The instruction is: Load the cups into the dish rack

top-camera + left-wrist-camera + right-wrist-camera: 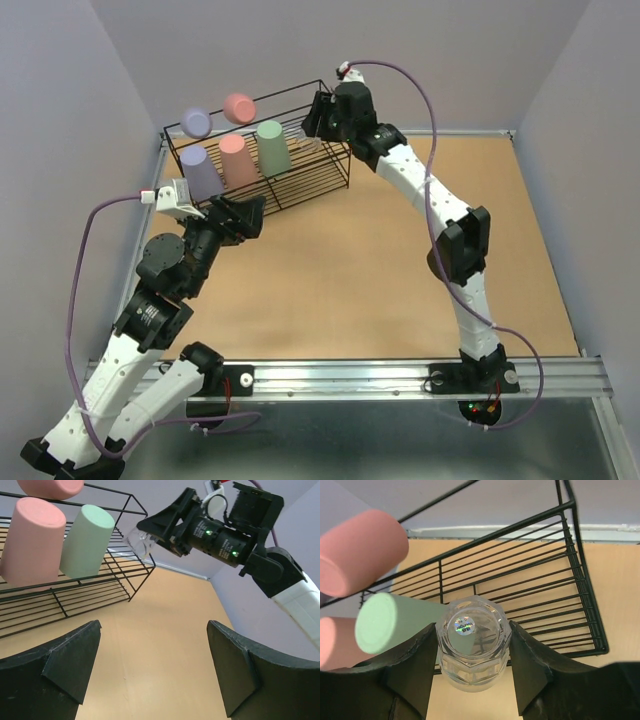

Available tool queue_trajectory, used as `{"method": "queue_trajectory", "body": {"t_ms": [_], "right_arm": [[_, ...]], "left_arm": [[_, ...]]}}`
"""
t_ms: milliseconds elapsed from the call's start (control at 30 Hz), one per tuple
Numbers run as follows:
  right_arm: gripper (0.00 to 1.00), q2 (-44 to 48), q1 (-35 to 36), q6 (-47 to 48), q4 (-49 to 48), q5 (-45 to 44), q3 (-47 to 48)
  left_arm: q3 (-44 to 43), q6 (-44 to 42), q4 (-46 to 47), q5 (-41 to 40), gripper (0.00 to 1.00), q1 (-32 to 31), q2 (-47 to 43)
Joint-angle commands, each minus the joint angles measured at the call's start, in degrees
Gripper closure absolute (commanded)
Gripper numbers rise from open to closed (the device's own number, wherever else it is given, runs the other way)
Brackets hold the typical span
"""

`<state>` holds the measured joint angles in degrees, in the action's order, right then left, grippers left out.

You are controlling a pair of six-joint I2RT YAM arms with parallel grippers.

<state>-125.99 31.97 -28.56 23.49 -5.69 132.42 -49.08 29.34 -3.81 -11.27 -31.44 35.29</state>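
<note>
— Where's the little clear cup (474, 647)?

— In the right gripper (472, 630). The two fingers are pressed against its sides, one on each flank. Its base, with a small shiny sticker (464, 626) on it, faces back toward the wrist.

— And where is that, relative to the dish rack (315, 178)?

— At the rack's right end, just beside the green cup (272, 147). Seen from the left arm's camera, it looks about level with the top rail at that corner. Whether it touches any of the bars, I can't tell from here.

— What about the other cups?

— All in the rack. Three stand in a row on the lower shelf, closed ends up: the front purple cup (200, 170) on the left, the front pink cup (237, 160) just beside it, then the green one. Higher up behind them sit the back purple cup (196, 123) and the back pink cup (240, 107), both tilted.

— And the left gripper (154, 630)?

— Nothing in it. Its jaws stand wide apart. It hangs over the table (380, 270), near the front of the rack's left half, pointing toward the rack.

— Are the two arms close together?

— No, well apart. The right arm stretches across the table to the rack's far right corner, and the left arm reaches toward the front of the rack's left half.
</note>
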Motion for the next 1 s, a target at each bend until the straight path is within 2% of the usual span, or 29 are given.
{"method": "queue_trajectory", "body": {"t_ms": [0, 300, 533, 967], "right_arm": [[1.00, -2.67, 1.43, 6.23, 0.42, -9.59, 6.79], [1.00, -7.77, 2.40, 10.36, 0.33, -16.53, 10.58], [0.99, -11.29, 2.66, 12.03, -0.54, -18.30, 12.86], [1.00, -13.49, 3.10, 14.05, -3.01, -20.85, 9.70]], "left_arm": [[0.74, -1.04, 1.00, 0.46, 0.01, -0.11, 0.22], [1.97, -0.78, 0.30, 0.99, 0.01, -0.11, -0.74], [2.67, -1.57, 0.30, 0.72, 0.01, -0.11, -1.36], [3.64, -1.92, 0.21, 0.81, 0.01, -0.11, -1.98]]}}
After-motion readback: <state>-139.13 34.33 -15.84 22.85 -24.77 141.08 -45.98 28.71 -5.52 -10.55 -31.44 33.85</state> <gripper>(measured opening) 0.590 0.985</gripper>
